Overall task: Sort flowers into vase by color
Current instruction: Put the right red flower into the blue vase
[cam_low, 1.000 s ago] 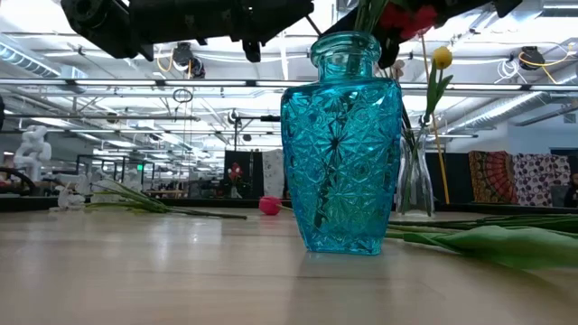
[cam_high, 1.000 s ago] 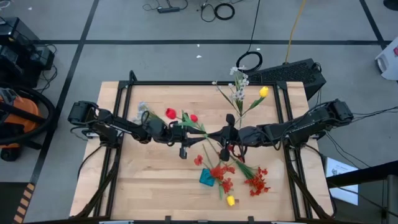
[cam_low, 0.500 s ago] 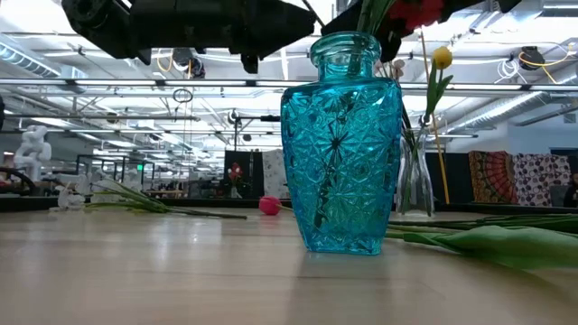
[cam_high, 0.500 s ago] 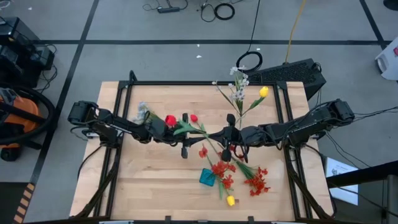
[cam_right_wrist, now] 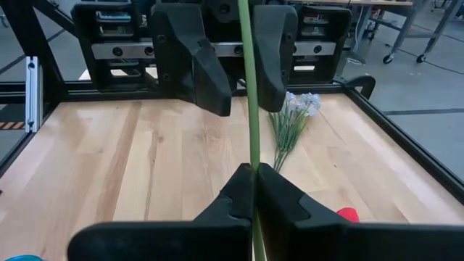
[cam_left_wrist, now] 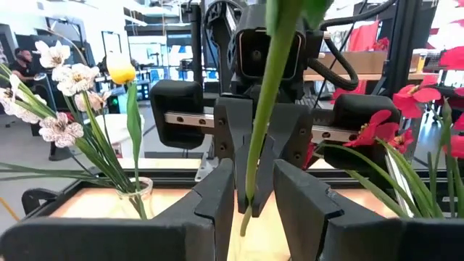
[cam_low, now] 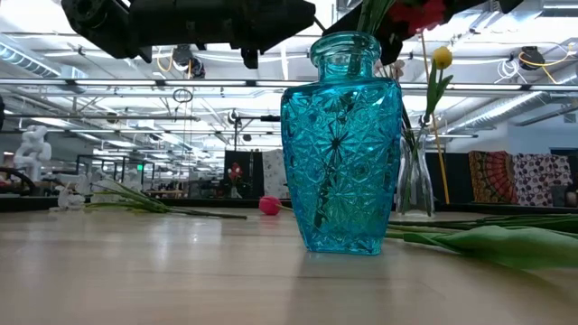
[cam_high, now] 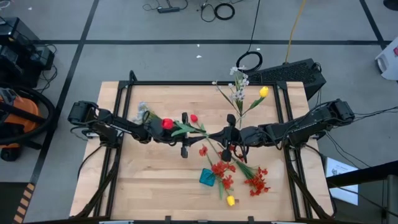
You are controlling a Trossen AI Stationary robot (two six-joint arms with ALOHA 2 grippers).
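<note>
A red tulip on a long green stem hangs above the table's middle, its head over my left arm. My right gripper, reaching in from the right, is shut on that stem. My left gripper, reaching in from the left, is open. Its fingers stand on either side of the stem with a gap showing on each side. The blue glass vase stands near the front edge with red sprays in it. A clear vase at the back holds a yellow tulip and whitish blossoms. My right gripper pinches the tulip's green stem between its two fingers, near the stem's lower end. The fingers come about level from the table's right and lie roughly along the stem. The flower is clear of the table and slants up toward my left arm.
Loose on the wood lie a red bud, a whitish sprig at the left, red sprays and a yellow tulip near the front. A black frame rims the table.
The red tulip's head has swung a little toward the near edge, over my left arm. The stem stays in my right gripper's fingers. Both arms have kept still.
</note>
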